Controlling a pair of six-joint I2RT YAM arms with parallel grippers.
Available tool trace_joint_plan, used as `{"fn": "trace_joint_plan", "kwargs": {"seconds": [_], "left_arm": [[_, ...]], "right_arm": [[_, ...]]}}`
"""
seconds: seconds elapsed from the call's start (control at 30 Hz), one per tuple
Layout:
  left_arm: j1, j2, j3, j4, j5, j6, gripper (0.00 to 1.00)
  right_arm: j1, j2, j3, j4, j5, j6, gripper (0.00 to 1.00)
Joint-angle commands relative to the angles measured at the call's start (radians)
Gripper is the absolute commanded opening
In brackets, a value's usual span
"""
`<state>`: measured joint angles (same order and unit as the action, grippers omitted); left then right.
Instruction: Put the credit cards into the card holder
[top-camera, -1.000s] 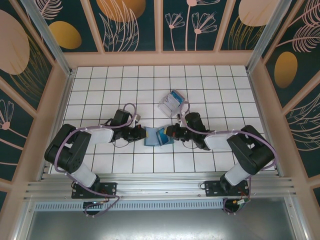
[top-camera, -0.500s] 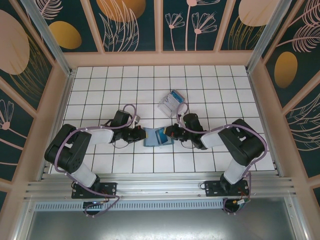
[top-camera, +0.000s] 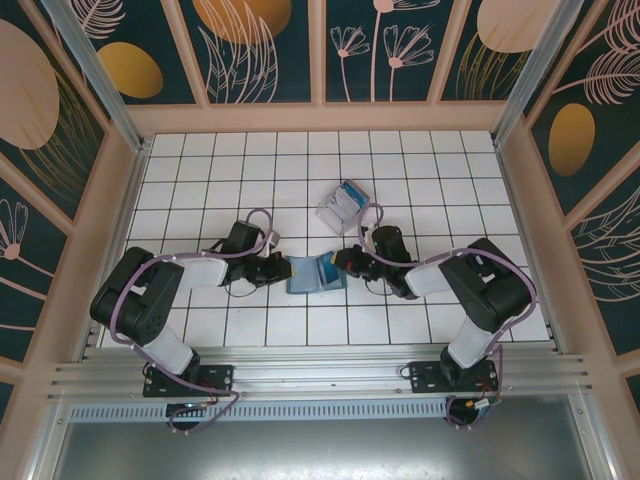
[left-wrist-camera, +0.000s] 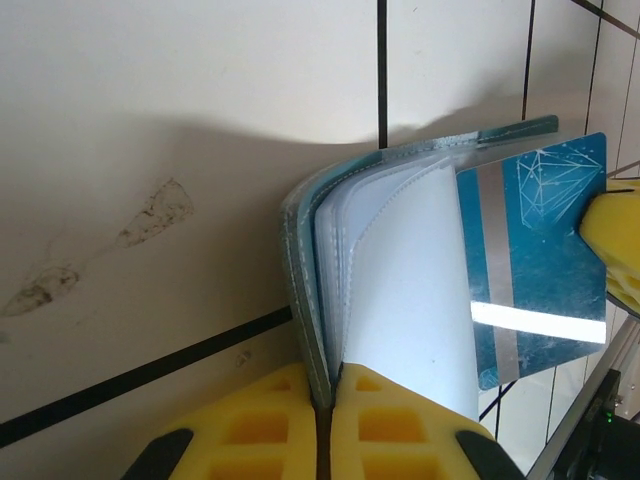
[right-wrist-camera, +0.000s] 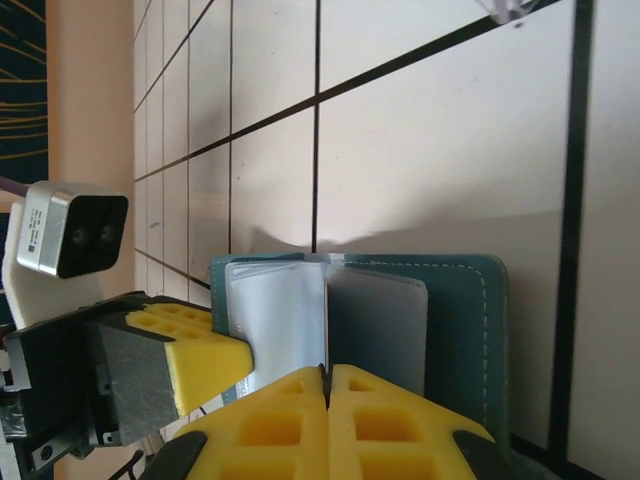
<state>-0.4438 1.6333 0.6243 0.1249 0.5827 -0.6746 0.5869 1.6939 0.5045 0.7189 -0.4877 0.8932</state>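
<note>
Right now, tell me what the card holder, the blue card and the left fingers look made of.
The card holder: teal leather-like cover, probably faux, matte, stitched along its edge; the inner sleeves look like translucent soft plastic.
The blue card: stiff glossy plastic, with a reflective silver stripe.
The left fingers: yellow matte foam or soft rubber, moulded in a waffle pattern.

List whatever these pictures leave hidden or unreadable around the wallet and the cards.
- Left wrist view: left edge of the blue card, behind the white pages of the card holder; how deep it sits is unclear.
- Right wrist view: that card's face, seen edge-on in the right gripper.
- Top external view: number of cards in the clear tray, too small.
</note>
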Motion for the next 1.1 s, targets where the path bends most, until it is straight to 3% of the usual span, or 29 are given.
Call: {"fn": "trace_joint_plan", "kwargs": {"seconds": [0.0,0.37,1.07], "left_arm": [[0.005,0.019,-0.008,-0.044,-0.024,0.018,0.10],[0.005,0.022,-0.006,-0.042,-0.023,0.016,0.10],[0.005,0.022,-0.009,-0.026,-0.015,0.006,0.10]], "right_arm": [[0.007,0.031,-0.018,0.116,-0.044,0.015,0.00],[0.010,-0.002,-0.049,0.160,-0.051,0.024,0.00],[0.022,0.115,0.034,0.174,-0.079,0.042,0.00]]}}
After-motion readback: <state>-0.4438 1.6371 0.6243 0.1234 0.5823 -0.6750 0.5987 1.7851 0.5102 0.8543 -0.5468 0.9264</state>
